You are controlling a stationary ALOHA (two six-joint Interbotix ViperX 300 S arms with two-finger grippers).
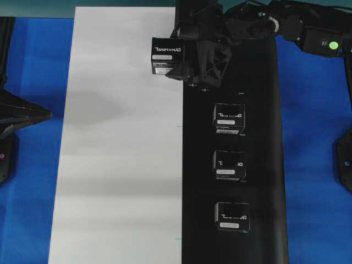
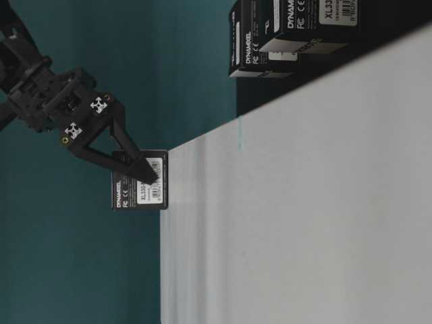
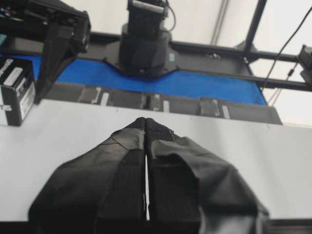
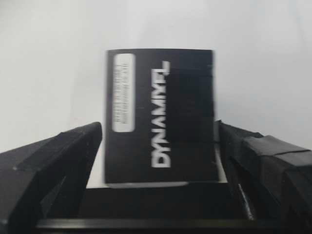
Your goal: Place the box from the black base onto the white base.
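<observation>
Counting four boxes: one box (image 1: 167,56) on white base (image 1: 110,165) (three on black base (image 1: 264,137)).

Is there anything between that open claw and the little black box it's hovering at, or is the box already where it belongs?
Nothing visible stands between them. The box sits on the white base, near its far edge, between the spread fingers of the right gripper, with slim gaps on both sides. Three more boxes remain on the black base.

Bright blue tabletop (image 1: 313,132) under even light, soft shadows. Flat teal backdrop wall (image 2: 81,270) behind it. Black metal frame bars (image 3: 253,27) along far tabletop edge, pale bright wall (image 3: 195,19) beyond.
</observation>
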